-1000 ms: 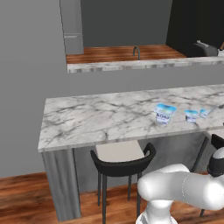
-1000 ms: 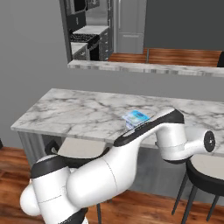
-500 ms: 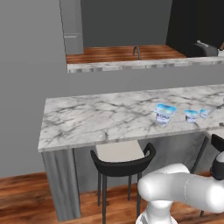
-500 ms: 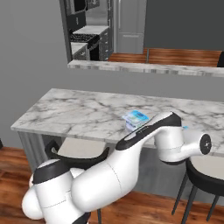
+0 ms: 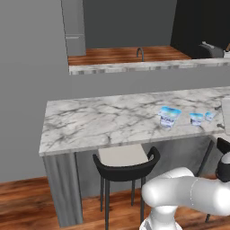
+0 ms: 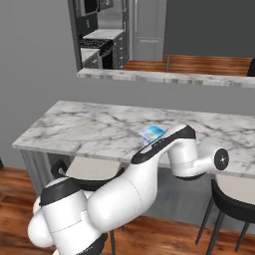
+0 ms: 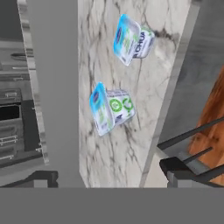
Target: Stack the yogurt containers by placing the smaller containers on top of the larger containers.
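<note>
Three yogurt containers stand on the marble counter (image 5: 99,121) near its right end. The larger container (image 5: 170,117) is whitish with blue marks, and two smaller containers (image 5: 196,118) (image 5: 210,116) stand just to its right. In the right base view my arm hides most of them, and one blue-lidded tub (image 6: 153,133) peeks over it. The hand view is rolled sideways and holds a tub with blue lettering (image 7: 131,40) and a tub with green marks (image 7: 110,109) on the marble. My gripper (image 7: 111,175) is open, its fingertips (image 7: 43,177) wide apart with nothing between them, short of the green-marked tub.
A black stool with a pale seat (image 5: 126,157) is tucked under the counter's front edge, and another stool (image 6: 234,187) stands to the right. Behind the counter a grey wall rises to a pass-through ledge with a tap (image 5: 140,54). Below is a wood floor (image 5: 27,202).
My arm's elbow has sunk slightly and shifted in the right base view. The yogurt containers have stayed where they were, and the jaws have stayed wide.
</note>
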### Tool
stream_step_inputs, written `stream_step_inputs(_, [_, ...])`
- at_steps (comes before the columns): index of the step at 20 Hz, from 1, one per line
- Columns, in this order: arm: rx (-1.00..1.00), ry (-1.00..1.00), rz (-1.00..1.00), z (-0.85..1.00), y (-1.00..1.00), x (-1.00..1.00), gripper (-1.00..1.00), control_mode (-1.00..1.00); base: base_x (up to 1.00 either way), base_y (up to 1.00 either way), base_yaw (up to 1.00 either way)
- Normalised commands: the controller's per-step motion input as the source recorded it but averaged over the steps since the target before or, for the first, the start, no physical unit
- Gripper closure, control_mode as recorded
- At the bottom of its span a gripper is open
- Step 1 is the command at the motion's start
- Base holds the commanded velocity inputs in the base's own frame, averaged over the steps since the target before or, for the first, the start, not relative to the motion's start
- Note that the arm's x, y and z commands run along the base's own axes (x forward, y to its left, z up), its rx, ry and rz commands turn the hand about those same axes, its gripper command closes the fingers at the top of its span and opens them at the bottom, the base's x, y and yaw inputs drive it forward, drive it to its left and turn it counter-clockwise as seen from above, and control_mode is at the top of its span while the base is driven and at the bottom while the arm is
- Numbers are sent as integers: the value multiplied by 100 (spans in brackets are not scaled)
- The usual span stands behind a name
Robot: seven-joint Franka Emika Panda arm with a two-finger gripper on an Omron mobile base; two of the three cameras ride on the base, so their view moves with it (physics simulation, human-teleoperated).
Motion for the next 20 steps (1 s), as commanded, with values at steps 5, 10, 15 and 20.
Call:
stream_step_inputs(5, [-10, 6, -12, -30, -1, 26, -100, -100, 0, 0, 0])
stream_step_inputs(10, [-12, 13, -12, -20, -9, 20, -100, -100, 0, 0, 0])
stream_step_inputs(15, [-10, 13, -10, -11, -8, 21, -100, -100, 0, 0, 0])
stream_step_inputs(20, [-6, 9, -9, -7, -9, 20, -100, -100, 0, 0, 0])
